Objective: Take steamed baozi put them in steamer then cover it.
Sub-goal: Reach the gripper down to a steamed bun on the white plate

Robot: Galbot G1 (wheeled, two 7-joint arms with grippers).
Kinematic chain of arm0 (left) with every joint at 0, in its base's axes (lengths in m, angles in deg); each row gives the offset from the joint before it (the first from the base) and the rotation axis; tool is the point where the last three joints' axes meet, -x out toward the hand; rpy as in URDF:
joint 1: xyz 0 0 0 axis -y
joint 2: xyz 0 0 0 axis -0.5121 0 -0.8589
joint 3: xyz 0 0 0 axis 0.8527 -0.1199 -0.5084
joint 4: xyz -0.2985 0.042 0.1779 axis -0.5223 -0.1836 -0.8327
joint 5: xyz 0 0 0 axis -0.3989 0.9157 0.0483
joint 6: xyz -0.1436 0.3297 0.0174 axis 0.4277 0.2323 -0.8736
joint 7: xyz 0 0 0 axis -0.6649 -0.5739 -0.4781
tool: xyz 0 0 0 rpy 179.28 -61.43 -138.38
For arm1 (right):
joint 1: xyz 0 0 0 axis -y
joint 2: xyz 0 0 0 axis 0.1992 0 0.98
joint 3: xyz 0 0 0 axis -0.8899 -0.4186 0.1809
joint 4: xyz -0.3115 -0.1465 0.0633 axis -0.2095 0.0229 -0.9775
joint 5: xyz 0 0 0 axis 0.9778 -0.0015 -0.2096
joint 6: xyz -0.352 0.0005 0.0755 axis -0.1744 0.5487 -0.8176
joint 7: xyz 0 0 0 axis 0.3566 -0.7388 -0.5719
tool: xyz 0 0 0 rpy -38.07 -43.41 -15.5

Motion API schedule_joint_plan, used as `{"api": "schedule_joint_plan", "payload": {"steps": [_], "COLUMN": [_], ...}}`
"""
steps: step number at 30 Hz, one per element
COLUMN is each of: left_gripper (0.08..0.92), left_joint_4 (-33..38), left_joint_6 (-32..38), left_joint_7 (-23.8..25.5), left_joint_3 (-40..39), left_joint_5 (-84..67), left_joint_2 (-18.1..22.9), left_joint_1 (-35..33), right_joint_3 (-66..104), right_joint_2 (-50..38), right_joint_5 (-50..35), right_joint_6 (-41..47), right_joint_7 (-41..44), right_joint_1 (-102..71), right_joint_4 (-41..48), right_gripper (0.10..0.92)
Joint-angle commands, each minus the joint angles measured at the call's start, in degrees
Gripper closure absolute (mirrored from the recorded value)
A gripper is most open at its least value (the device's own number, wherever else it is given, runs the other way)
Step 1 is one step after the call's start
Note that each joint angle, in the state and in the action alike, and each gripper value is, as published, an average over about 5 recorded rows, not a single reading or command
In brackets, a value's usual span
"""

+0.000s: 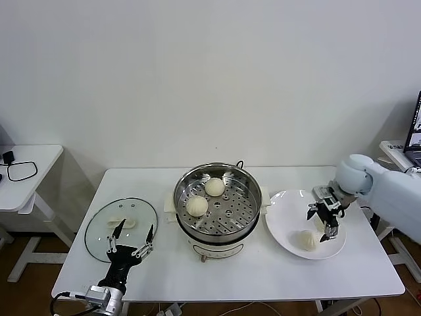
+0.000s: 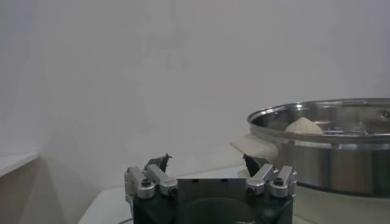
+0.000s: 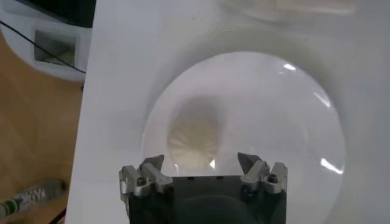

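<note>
- Head view showed my right end effector [image 1: 323, 225] released, fingers spread, poised over the white plate [image 1: 284, 224], with one baozi [image 1: 304, 239] just below and toward my body.
- That bun looked round, smooth, cream-white; probably untouched.
- Two buns [image 1: 197, 206] already lay in the steamer [image 1: 247, 181].
- My left end effector [image 1: 131, 237] hung released beside the glass lid [image 1: 99, 227] on the counter [image 1: 263, 273].

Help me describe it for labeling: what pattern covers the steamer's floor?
Rows of small round holes across the shiny steel tray of the steamer; head view shows it best.
</note>
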Motion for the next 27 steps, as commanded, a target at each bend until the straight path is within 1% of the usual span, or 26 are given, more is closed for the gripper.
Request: {"api": "schedule_joint_plan", "payload": {"steps": [1,24,27], "left_gripper": [0.177,0.177,0.177], "left_joint_4": [-0.23,-1.25,-1.29], "left_joint_6": [0.11,0.22,0.21], "left_joint_7": [0.06,0.14,0.12], "left_joint_3": [-0.01,-0.30,-0.41], "left_joint_5": [0.15,0.41,0.44], "left_joint_2": [0.01,-0.02,0.00], "left_joint_1": [-0.01,0.29,0.32], "right_joint_3": [4.38,8.05,8.12], "right_joint_2": [0.41,2.65,2.61], "right_joint_5": [2.51,4.97,5.13], "right_joint_6": [-0.93,-0.73,-0.69], "right_joint_7": [-2.46,-3.29,-3.20], "right_joint_1": [-6.52,-9.61,-9.59], "right_joint_4": [1.08,3.50,3.41], "right_gripper": [0.203,0.203,0.223]}}
